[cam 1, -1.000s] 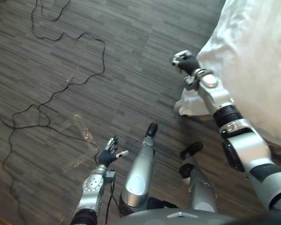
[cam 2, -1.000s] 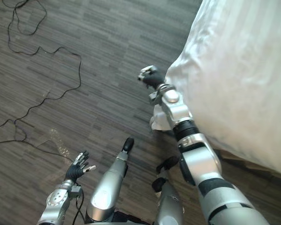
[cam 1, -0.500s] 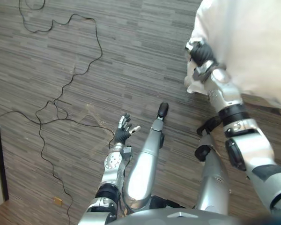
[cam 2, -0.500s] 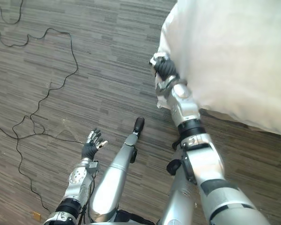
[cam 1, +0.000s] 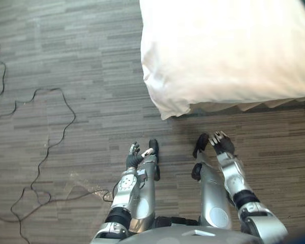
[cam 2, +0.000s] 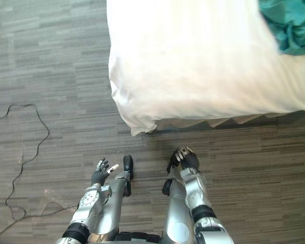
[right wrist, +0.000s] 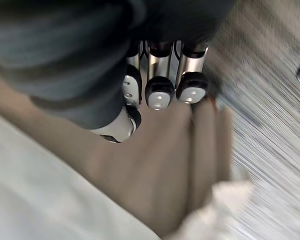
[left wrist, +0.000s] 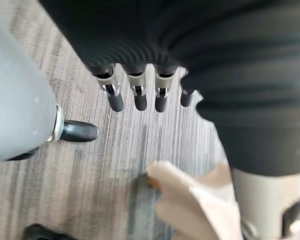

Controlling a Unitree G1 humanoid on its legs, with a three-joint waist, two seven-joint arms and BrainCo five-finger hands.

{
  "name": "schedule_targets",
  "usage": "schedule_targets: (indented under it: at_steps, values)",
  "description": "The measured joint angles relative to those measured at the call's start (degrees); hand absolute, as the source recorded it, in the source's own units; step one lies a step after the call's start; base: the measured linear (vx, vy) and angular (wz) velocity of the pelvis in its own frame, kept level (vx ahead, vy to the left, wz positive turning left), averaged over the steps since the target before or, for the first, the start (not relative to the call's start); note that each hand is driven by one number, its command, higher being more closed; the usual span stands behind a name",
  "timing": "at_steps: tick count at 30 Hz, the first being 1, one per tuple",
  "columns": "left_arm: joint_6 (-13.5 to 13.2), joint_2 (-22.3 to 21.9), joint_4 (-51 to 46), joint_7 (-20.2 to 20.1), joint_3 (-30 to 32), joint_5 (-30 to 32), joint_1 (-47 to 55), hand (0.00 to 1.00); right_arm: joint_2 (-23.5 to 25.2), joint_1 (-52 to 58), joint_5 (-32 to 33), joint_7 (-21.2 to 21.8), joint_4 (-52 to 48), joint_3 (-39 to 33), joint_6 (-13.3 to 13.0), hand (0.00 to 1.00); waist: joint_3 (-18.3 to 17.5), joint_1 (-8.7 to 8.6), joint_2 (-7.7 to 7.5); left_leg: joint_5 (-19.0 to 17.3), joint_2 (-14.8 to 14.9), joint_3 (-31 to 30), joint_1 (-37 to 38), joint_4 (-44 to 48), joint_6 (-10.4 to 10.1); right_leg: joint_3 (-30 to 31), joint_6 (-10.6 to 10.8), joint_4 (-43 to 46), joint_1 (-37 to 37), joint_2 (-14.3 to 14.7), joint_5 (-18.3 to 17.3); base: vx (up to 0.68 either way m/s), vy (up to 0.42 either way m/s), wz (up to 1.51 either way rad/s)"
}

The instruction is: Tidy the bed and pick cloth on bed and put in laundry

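**Both robot hands low over the floor, teal cloth up on the bed**

I'm looking straight down. My left robot hand (cam 1: 133, 158) hangs over the grey wood-plank floor (cam 1: 66, 51), and it's open: in its wrist view the fingers (left wrist: 136, 97) point out straight in a row, with bare floor past them and nothing between them.

Over on the other side, my right robot hand (cam 2: 185, 158) is also low over the floor, just short of the bed's near edge. Its wrist view shows the fingertips (right wrist: 159, 99) curled back in toward the palm, and they close on nothing. Pale bedding fills the space beyond them, but I'm not touching it.

The big bed under its smooth white duvet (cam 2: 193, 61) lies ahead of me. Its corner droops toward the floor in front of my left robot hand, and a frilled pale valance (cam 1: 244, 105) shows along the near side.

And the thing I'm after? The crumpled teal cloth (cam 2: 291, 24) lies on top of the duvet, far out to my right and beyond the near edge. It's well apart from both robot hands. The right one is nearer to it, with the bed's edge and a broad stretch of white duvet between them.
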Motion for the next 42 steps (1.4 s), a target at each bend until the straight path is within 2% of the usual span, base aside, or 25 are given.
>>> schedule_targets:
  at_steps: [2,4,6,10,12,15,19,20,22,23,25,27,28,29,30,33,36,39,40,42]
  values:
    - [1.96,2.09,2.61,-0.11,0.18,0.43,0.37,0.0,-0.25,2.68,1.3,2.08,0.08,-2.07,-1.44,1.0,-0.54,-0.31,-0.56,-0.59,0.34,1.16,4.09,-0.97,-0.22,1.43,-0.18,-1.48,3.57,0.89,0.77,0.13,0.007,-0.35]
    - [3.6,3.94,5.59,-0.28,0.52,0.76,2.05,0.0,-0.47,4.99,1.4,4.0,-0.11,-4.4,-2.54,1.0,-4.36,-1.22,-1.53,-1.04,0.48,2.2,6.71,-1.94,-0.41,2.29,0.2,-3.27,5.9,1.42,1.09,0.17,0.017,-0.35]
    - [4.52,4.83,7.9,-0.84,0.63,4.93,4.04,0.0,-1.14,8.29,3.12,6.11,-2.65,-7.35,-3.59,1.0,-9.05,-1.49,-1.98,-1.65,0.49,2.68,10.85,-3.25,-0.63,2.76,0.44,-4.94,9.76,1.87,1.24,0.16,0.017,-0.22]
    - [5.36,4.37,8.89,-3.0,2.57,11.02,7.37,0.0,-1.94,12.58,7.0,9.83,-9.53,-9.21,-3.12,1.0,-15.82,-1.62,-2.35,-2.73,0.56,3.13,16.96,-5.37,-0.57,2.76,1.19,-5.01,14.82,2.09,0.25,0.09,0.042,-0.08]
    - [6.35,4.4,8.93,-3.93,2.81,13.42,8.97,0.0,-1.47,13.73,6.85,10.9,-14.25,-9.16,-2.06,1.0,-17.65,-1.55,-2.92,-3.08,0.22,3.52,19.58,-6.04,-0.37,2.64,1.53,-5.04,17.13,1.72,-0.73,0.01,0.044,-0.05]
    - [6.22,3.91,9.59,-5.77,3.46,13.66,10.71,0.0,-0.6,15.66,4.74,11.6,-22.74,-8.95,0.13,1.0,-19.82,-1.56,-2.76,-3.19,-0.06,3.48,23.18,-7.31,-0.14,2.35,1.96,-5.28,20.43,1.14,-1.12,-0.02,0.033,0.03]
    - [5.74,4.36,9.77,-8.2,2.13,13.66,11.09,0.0,-0.51,14.98,1.3,11.64,-28.18,-5.79,5.72,1.0,-20.6,-1.53,-2.42,-3.04,-0.68,2.42,25.42,-7.91,0.14,1.44,2.43,-5.31,22.84,0.49,-1.54,-0.05,0.018,0.07]
    - [5.5,4.55,9.6,-8.45,1.07,13.16,10.85,0.0,-0.74,13.53,0.48,11.51,-27.98,-3.31,7.57,1.0,-20.55,-1.45,-2.29,-2.79,-0.94,2.24,25.09,-8.31,0.17,1.26,2.68,-5.32,22.46,0.24,-1.62,-0.05,0.006,0.11]
    - [5.77,5.34,8.5,-9.01,-1.56,11.12,10.28,0.0,-1.32,9.53,0.04,10.65,-27.39,0.37,8.78,1.0,-20.3,-1.46,-2.02,-2.26,-1.45,2.09,22.86,-8.47,0.18,1.28,2.73,-5.3,20.22,-0.36,-1.45,-0.07,0.009,0.08]
    - [6.03,5.43,8.04,-9.54,-2.79,7.7,9.13,0.0,-2.38,4.37,-0.16,9.69,-25.61,2.52,9.08,1.0,-19.54,-1.43,-1.85,-1.97,-1.87,1.56,20.05,-8.04,0.62,1.22,2.74,-5.23,17.97,-0.81,-1.34,-0.09,0.003,0.25]
    - [6.2,5.47,7.41,-9.9,-4.6,2.17,5.17,0.0,-4.35,-7.53,0.97,8.17,-22.05,3.05,9.27,1.0,-16.01,-0.98,-1.04,-1.06,-2.48,0.56,14.81,-6.65,0.97,1.0,2.59,-4.94,13.92,-1.56,-1.02,-0.13,0.006,0.33]
    - [6.24,5.4,5.93,-9.96,-4.64,-2.43,-1.44,0.0,-8.23,-25.08,3.1,7.25,-17.63,2.86,9.22,1.0,-8.8,-0.89,0.9,0.44,-3.22,-0.37,8.15,-3.69,1.17,1.01,2.13,-2.6,7.69,-2.69,-0.27,-0.2,0.029,0.32]
    - [6.28,5.5,5.59,-9.8,-4.62,-4.08,-3.57,0.0,-9.38,-29.54,3.78,7.03,-16.77,2.72,9.18,1.0,-7.33,-0.74,1.53,1.04,-3.72,-0.71,5.52,-2.91,1.37,1.13,2.0,-2.02,5.26,-3.16,1.4,-0.14,0.032,0.41]
    - [6.72,5.46,5.69,-9.23,-4.62,-5.84,-6.53,0.0,-10.64,-34.71,4.19,6.46,-15.05,2.51,9.06,1.0,-6.53,-0.09,2.61,1.63,-3.99,-0.81,1.17,-2.14,1.52,1.25,2.12,-1.84,1.26,-3.41,2.88,-0.04,0.012,0.28]
    - [7.26,5.5,6.35,-8.9,-4.49,-6.99,-9.09,0.0,-11.14,-37.76,4.17,5.69,-14.54,2.66,9.1,1.0,-5.86,0.88,3.42,2.02,-3.96,-0.86,-2.24,-0.78,2.01,1.42,1.34,-1.61,-1.72,-3.22,4.14,0.01,0.003,0.19]
    - [7.72,5.18,10.38,-8.06,-4.34,-7.06,-16.21,0.0,-11.16,-41.61,4.18,2.64,-14.82,2.66,8.96,1.0,-3.76,1.41,4.21,1.29,-2.94,-1.33,-10.7,5.91,2.07,2.08,0.24,0.33,-7.75,-2.69,5.11,0.02,-0.009,0.06]
    - [7.45,2.0,10.66,-6.44,0.57,-7.06,-21.27,0.0,-10.88,-42.82,5.24,-1.08,-20.03,2.43,7.01,1.0,-2.14,1.39,4.58,-0.13,-2.0,-1.76,-16.84,11.22,2.41,2.94,0.23,4.36,-13.65,-2.58,5.09,-0.06,-0.013,-0.11]
    - [7.23,-2.67,8.0,-3.28,8.21,-7.95,-24.89,0.0,-8.32,-43.92,5.11,-4.67,-31.66,1.74,3.39,1.0,-1.05,0.21,4.52,-3.36,-0.47,-0.37,-24.4,16.15,3.22,4.91,-1.12,9.77,-22.41,-2.58,3.41,-0.1,-0.007,-0.2]
    - [7.22,-4.24,7.08,-2.15,10.59,-8.89,-25.72,0.0,-7.63,-44.46,5.05,-6.06,-34.71,1.48,1.97,1.0,-0.13,0.07,4.4,-4.39,-0.04,0.5,-26.59,18.18,3.41,5.7,-0.87,11.21,-24.68,-2.6,1.92,-0.12,-0.022,-0.31]
    - [7.45,-6.14,6.41,-0.31,13.99,-9.09,-25.92,0.0,-6.45,-44.84,5.05,-8.22,-37.56,0.79,0.4,1.0,1.06,-0.26,4.64,-5.51,1.13,1.25,-29.06,20.7,3.43,6.36,-0.76,12.77,-27.24,-2.1,1.08,-0.1,-0.052,-0.36]
